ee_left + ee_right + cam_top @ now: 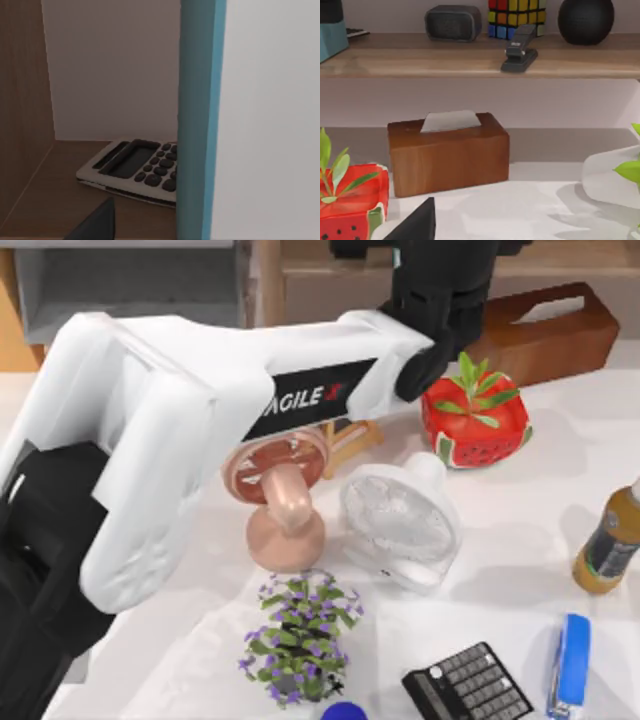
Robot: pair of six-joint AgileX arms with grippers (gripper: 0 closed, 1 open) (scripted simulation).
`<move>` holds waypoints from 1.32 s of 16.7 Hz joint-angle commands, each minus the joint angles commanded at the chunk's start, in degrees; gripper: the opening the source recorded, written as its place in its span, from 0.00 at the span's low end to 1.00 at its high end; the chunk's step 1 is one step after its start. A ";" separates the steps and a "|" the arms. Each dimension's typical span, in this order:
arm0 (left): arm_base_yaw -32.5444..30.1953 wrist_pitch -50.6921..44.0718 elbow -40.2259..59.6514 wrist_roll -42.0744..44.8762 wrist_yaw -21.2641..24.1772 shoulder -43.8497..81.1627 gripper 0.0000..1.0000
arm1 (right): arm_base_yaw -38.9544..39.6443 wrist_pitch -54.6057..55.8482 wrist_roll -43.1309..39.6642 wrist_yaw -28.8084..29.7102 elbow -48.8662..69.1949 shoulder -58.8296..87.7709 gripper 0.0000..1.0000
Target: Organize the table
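Observation:
The white table (560, 440) holds a watermelon-patterned plant pot (475, 425), a white fan (400, 525), a pink stand (280, 515), a purple flowering plant (298, 640), a black calculator (468, 685), a blue stapler (570, 660) and a bottle (610, 540). My left arm stretches across them to the wooden shelf (470, 60) at the back. Its gripper (437, 315) sits right in front of a teal-edged block (197, 120) standing on the shelf board beside a grey calculator (140, 167). My right arm is parked, its wrist camera facing the tissue box.
A brown tissue box (545, 330) stands at the back right, under the shelf. The shelf board also carries a dark speaker (452, 22), a colour cube (516, 15), a black stapler (520, 52) and a black ball (585, 20). A small wooden easel (350, 440) stands under my left arm.

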 joint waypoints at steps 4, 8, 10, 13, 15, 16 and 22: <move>0.00 0.00 0.00 0.00 0.00 0.00 0.85 | 0.00 0.00 0.00 0.00 0.00 0.00 1.00; 0.00 0.00 0.00 0.00 0.00 0.00 0.55 | 0.00 0.00 0.00 0.00 0.00 0.00 1.00; 0.00 0.00 0.00 0.00 0.00 0.00 0.40 | 0.00 0.00 0.00 0.00 0.00 0.00 1.00; 0.00 0.00 0.00 0.00 0.00 0.00 0.17 | 0.00 0.00 0.00 0.00 0.00 0.00 1.00; 0.00 0.00 0.00 0.00 0.00 0.00 0.02 | 0.00 0.00 0.00 0.00 0.00 0.00 1.00; 0.00 0.00 0.00 0.00 0.00 0.00 0.00 | 0.00 0.00 0.00 0.00 0.00 0.00 1.00; 0.00 0.00 0.00 0.00 0.00 0.00 0.00 | 0.00 0.00 0.00 0.00 0.00 0.00 1.00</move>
